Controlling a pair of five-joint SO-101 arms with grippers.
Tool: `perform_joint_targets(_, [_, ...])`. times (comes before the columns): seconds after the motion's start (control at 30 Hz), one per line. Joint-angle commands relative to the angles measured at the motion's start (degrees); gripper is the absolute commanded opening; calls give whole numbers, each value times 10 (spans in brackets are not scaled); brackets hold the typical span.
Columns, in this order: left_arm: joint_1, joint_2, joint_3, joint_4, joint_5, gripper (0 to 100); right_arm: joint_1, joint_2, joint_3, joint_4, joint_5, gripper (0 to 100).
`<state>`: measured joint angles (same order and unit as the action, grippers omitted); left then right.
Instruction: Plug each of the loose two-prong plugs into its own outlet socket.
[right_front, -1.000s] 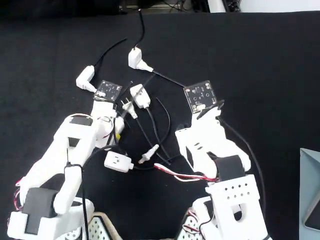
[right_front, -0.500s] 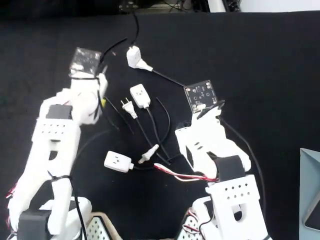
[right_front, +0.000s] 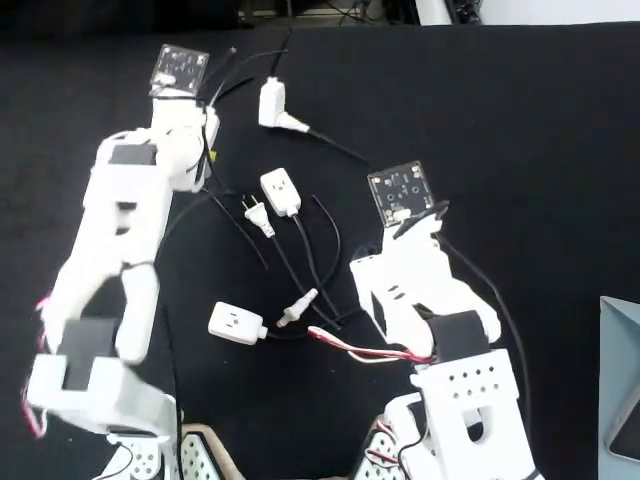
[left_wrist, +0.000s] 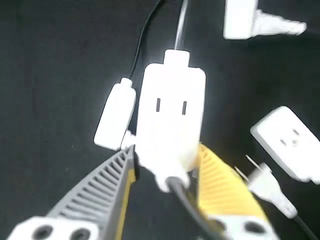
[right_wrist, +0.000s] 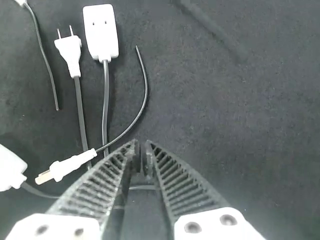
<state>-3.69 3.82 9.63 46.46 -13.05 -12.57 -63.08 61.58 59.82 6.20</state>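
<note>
My left gripper (left_wrist: 165, 152) is partly open around a white outlet socket (left_wrist: 172, 110) with two slots, held off the black table at the far left (right_front: 203, 140). A smaller white plug body (left_wrist: 116, 115) lies right beside that socket. Another socket (right_front: 270, 103) lies at the back. A third socket (right_front: 280, 191) and a two-prong plug (right_front: 259, 215) lie side by side in the middle. Nearer the arms are a socket (right_front: 236, 322) and a plug (right_front: 298, 307). My right gripper (right_wrist: 140, 155) is shut with nothing in it, above the table near that plug (right_wrist: 70, 167).
Black cords (right_front: 325, 235) loop across the middle of the table between the plugs and sockets. A grey-blue tray (right_front: 620, 380) stands at the right edge. Red and white wires (right_front: 350, 350) trail by the right arm's base.
The left arm has moved farther back on the left and holds the white socket that lay there. The back socket shifted slightly. The right arm has not moved.
</note>
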Motion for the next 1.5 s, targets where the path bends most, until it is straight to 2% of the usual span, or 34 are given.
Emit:
perform_joint_targets(0.0, [-10, 99, -108, 6, 8, 265, 8, -7, -1, -10, 4, 13])
perform_joint_targets(0.17, [-25, 127, -124, 10, 25, 296, 8, -7, -1, -10, 4, 13])
perform_joint_targets(0.27, [-36, 104, -142, 60, 25, 297, 8, -7, -1, -10, 5, 13])
perform_joint_targets(0.63, [-50, -73, -157, 247, 25, 297, 8, -7, -1, -5, 2, 15])
perform_joint_targets(0.77, [-46, -150, -127, 294, 28, 295, 7, -6, -3, -5, 0, 15])
perform_joint_targets(0.93, [-50, -256, -45, 335, 29, 293, -33, 51, -11, -8, 0, 14])
perform_joint_targets(1.13, [-95, -387, 127, 309, 32, 293, -56, 169, -79, -4, -4, 15])
perform_joint_targets(1.47, [-221, -537, 437, 147, 69, 293, -152, 372, -203, 18, -158, 16])
